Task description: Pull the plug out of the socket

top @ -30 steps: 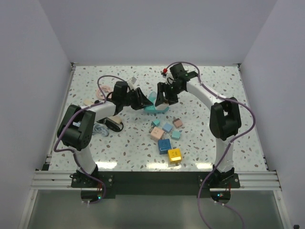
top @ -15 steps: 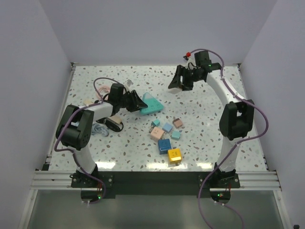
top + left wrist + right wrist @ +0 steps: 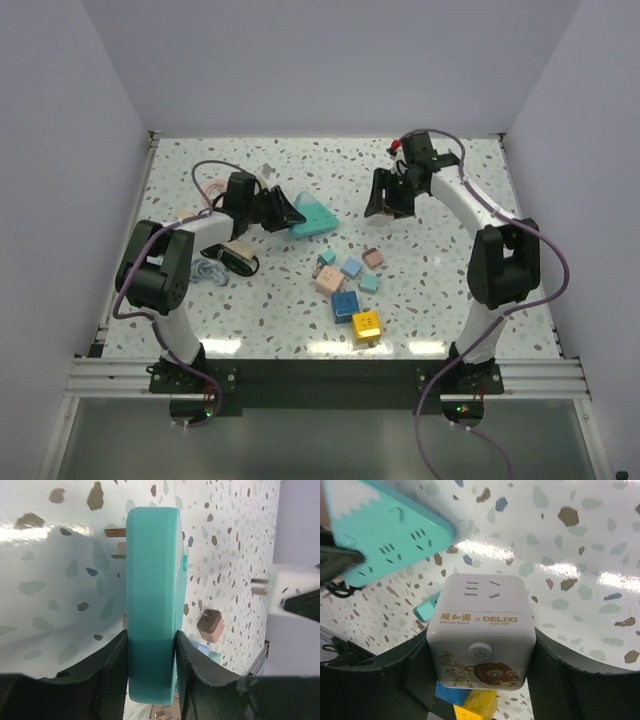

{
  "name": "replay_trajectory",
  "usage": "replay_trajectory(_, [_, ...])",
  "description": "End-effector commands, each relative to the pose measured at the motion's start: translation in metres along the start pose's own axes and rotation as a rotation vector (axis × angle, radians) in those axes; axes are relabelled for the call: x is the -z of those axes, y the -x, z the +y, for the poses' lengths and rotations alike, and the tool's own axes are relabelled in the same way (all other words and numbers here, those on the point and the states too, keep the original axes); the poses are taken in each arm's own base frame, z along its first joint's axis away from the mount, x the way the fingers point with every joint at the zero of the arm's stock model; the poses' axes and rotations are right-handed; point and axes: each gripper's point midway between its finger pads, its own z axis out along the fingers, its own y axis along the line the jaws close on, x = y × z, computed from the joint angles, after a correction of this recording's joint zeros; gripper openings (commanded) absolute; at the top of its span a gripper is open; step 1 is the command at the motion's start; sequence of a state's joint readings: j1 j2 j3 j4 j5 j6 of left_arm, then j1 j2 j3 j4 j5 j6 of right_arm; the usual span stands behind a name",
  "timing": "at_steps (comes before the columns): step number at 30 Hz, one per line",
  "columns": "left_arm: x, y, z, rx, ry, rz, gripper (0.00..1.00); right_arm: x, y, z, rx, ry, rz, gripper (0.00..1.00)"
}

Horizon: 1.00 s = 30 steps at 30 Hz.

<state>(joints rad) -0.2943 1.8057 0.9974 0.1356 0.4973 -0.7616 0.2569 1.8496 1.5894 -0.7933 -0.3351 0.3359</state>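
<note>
Right gripper point(image 3: 383, 197) has dropped a touch back toward the near edge since half a second ago, and a second ago it was locked up against the left one at the table's point(image 3: 450, 270) middle; now the two are well apart. That right claw is clamped on the plug point(image 3: 481, 630), a white cube with a tiger print and a round button, one finger on each side; it hangs over the table right of the middle, toward the far edge, and the left wrist view shows its metal prongs bare. Left gripper point(image 3: 283, 212) pinches the socket point(image 3: 152, 605), a flat teal block, between both fingers, held on edge just above the surface; it sits left of the middle, toward the far edge; its slotted face shows in the right wrist view. Coloured cubes point(image 3: 350, 285) lie scattered nearer the near edge.
</note>
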Motion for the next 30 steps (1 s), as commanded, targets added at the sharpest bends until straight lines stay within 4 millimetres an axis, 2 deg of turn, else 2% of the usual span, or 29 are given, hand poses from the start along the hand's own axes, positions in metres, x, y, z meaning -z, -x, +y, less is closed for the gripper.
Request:
replay_trajectory(1, [0.019, 0.034, 0.016, -0.031, 0.082, -0.09, 0.0, 0.001, -0.007, 0.012, 0.05, 0.024, -0.035, 0.0])
replay_trajectory(6, [0.045, 0.084, 0.025, -0.014, 0.065, -0.214, 0.0, -0.024, -0.027, 0.028, 0.1, 0.04, 0.012, 0.0])
replay_trajectory(7, [0.046, 0.085, 0.023, -0.014, 0.06, -0.22, 0.0, -0.028, -0.03, 0.028, 0.104, 0.035, 0.022, 0.0])
replay_trajectory(10, [0.059, 0.104, 0.042, 0.012, 0.093, -0.267, 0.0, -0.037, -0.038, 0.028, 0.11, 0.026, 0.046, 0.0])
replay_trajectory(14, [0.074, 0.113, 0.072, 0.072, 0.153, -0.308, 0.0, -0.047, -0.052, 0.025, 0.119, 0.008, 0.086, 0.0])
replay_trajectory(15, [0.073, 0.107, 0.078, 0.088, 0.163, -0.302, 0.0, -0.048, -0.055, 0.026, 0.121, 0.01, 0.093, 0.0])
replay_trajectory(16, [0.085, 0.116, 0.093, 0.119, 0.177, -0.335, 0.0, -0.049, -0.057, 0.025, 0.121, 0.009, 0.099, 0.0])
replay_trajectory(20, [0.097, 0.117, 0.118, 0.185, 0.216, -0.377, 0.0, -0.057, -0.07, 0.027, 0.122, 0.023, 0.131, 0.0])
replay_trajectory(21, [0.1, 0.115, 0.123, 0.204, 0.219, -0.384, 0.05, -0.058, -0.073, 0.027, 0.123, 0.029, 0.14, 0.0])
replay_trajectory(22, [0.103, 0.117, 0.127, 0.213, 0.22, -0.396, 0.15, -0.059, -0.074, 0.028, 0.119, 0.032, 0.142, 0.0])
replay_trajectory(23, [0.104, 0.117, 0.127, 0.214, 0.218, -0.397, 0.21, -0.061, -0.076, 0.027, 0.116, 0.033, 0.147, 0.0])
replay_trajectory(24, [0.106, 0.115, 0.129, 0.221, 0.226, -0.397, 0.4, -0.061, -0.076, 0.027, 0.116, 0.033, 0.147, 0.0])
replay_trajectory(26, [0.11, 0.115, 0.128, 0.217, 0.235, -0.401, 0.57, -0.061, -0.077, 0.026, 0.113, 0.027, 0.152, 0.03])
replay_trajectory(28, [0.112, 0.111, 0.127, 0.22, 0.238, -0.396, 0.75, -0.06, -0.077, 0.024, 0.113, 0.016, 0.15, 0.16])
replay_trajectory(29, [0.115, 0.112, 0.122, 0.215, 0.232, -0.403, 0.8, -0.06, -0.079, 0.023, 0.114, 0.015, 0.152, 0.29])
replay_trajectory(30, [0.117, 0.109, 0.121, 0.214, 0.236, -0.398, 0.9, -0.059, -0.079, 0.023, 0.115, 0.013, 0.149, 0.36])
